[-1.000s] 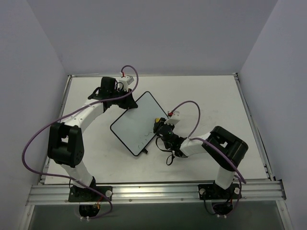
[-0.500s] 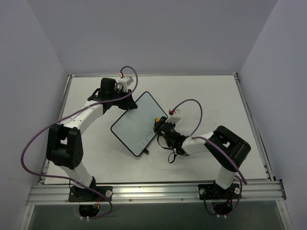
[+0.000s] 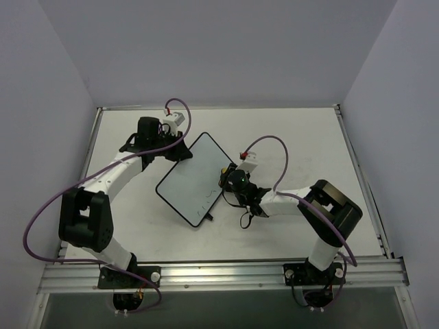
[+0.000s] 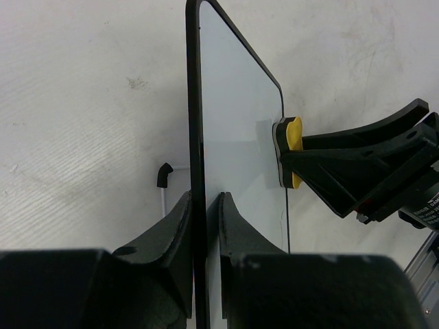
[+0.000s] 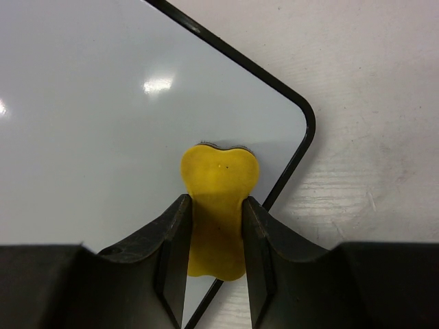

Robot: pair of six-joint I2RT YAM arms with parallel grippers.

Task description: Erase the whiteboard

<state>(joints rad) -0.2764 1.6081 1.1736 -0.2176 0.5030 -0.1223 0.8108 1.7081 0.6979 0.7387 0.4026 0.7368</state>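
Observation:
The whiteboard (image 3: 188, 181) lies slanted on the table, white with a thin black frame and faint dark marks near its near corner (image 3: 206, 203). My left gripper (image 3: 175, 151) is shut on its far left edge; in the left wrist view the fingers (image 4: 180, 226) clamp the black frame (image 4: 194, 123). My right gripper (image 3: 226, 175) is shut on the yellow eraser (image 5: 218, 185) and presses it flat on the board (image 5: 103, 103) beside a rounded corner. The eraser also shows in the left wrist view (image 4: 294, 133).
A small black foot (image 4: 163, 175) sticks out behind the board. The white table (image 3: 295, 130) has metal rails along its edges, and grey walls stand on three sides. Purple cables loop over both arms.
The left arm has swung a little left, carrying the board's far edge with it. The right gripper has kept still with the eraser and stays on the board's right corner.

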